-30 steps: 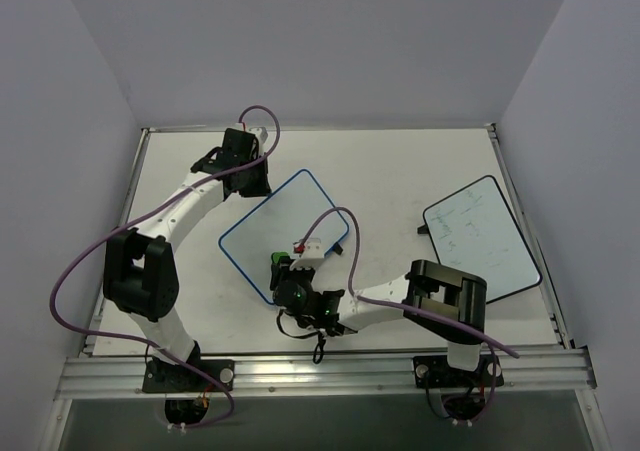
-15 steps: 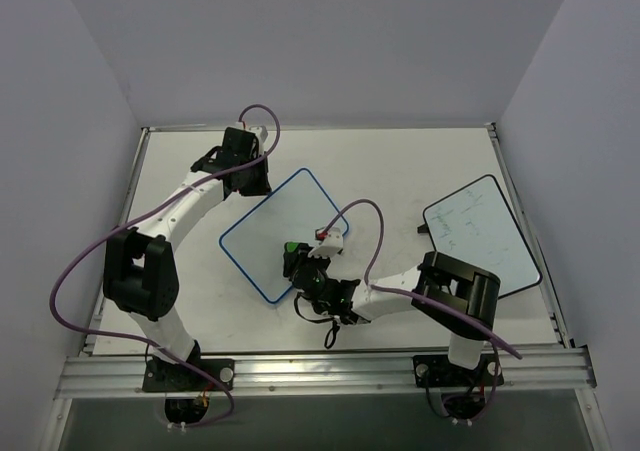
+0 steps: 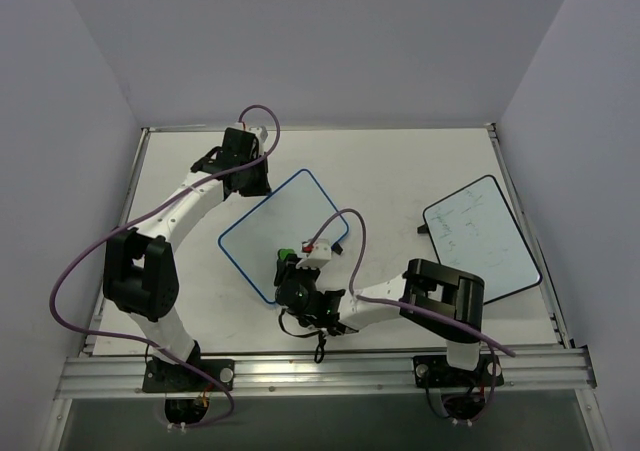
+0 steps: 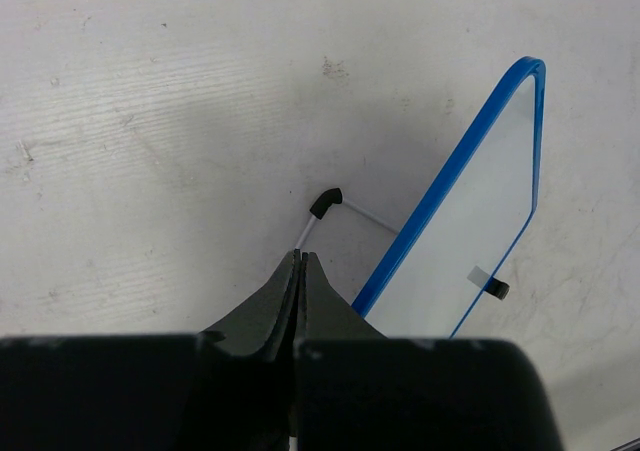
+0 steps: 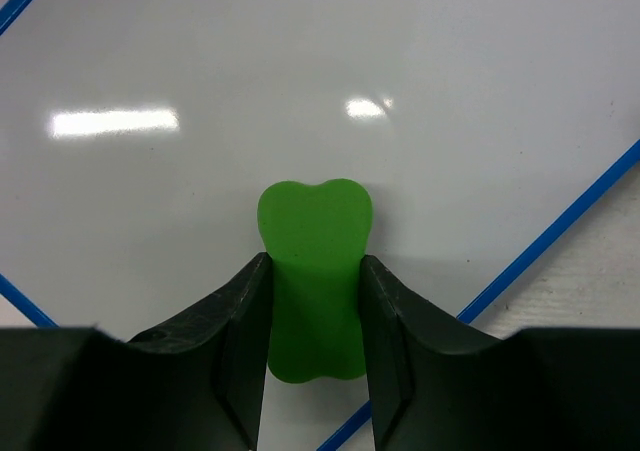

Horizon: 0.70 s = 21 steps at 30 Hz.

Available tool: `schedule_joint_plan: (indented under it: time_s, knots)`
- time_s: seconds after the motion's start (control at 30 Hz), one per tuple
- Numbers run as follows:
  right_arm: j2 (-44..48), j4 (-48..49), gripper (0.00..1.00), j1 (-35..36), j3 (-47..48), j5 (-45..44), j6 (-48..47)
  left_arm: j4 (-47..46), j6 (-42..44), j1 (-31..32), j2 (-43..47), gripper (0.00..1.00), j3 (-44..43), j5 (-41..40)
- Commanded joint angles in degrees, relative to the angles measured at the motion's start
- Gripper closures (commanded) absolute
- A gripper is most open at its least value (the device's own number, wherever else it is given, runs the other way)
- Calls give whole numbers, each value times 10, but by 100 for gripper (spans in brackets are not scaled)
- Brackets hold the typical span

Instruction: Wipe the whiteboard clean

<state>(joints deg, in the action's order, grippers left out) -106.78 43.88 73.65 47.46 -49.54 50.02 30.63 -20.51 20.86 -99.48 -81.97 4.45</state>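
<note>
The whiteboard, white with a thin blue frame, lies slanted on the table's middle. Its surface shows no marks in the right wrist view. My right gripper is over the board's near corner, shut on a green eraser that rests on the white surface, and the eraser's tip also shows from above. My left gripper is at the middle of the board's far left edge. Its fingers are closed on nothing, above the thin wire stand with a black foot beside the board.
A second white board with a black frame and faint writing lies at the right. A small black clip sits on the blue-framed board's edge. The table's raised rim runs along the back and sides.
My right gripper slid the eraser to the right across the board's near corner, then back to the left. The left arm and the board have not moved.
</note>
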Motion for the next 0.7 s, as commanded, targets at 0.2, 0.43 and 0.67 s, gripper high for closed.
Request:
schedule_joint_plan:
  time_s: [0.2, 0.43, 0.67]
  knots:
    - [-35, -67, 100, 24, -29, 114, 62, 19, -6, 19, 16, 98, 1, 40]
    - [-34, -75, 100, 14, -40, 97, 74, 20, -6, 19, 18, 98, 1, 38]
    - [-23, -52, 100, -43, -75, 110, 78, 21, -5, 19, 17, 98, 1, 38]
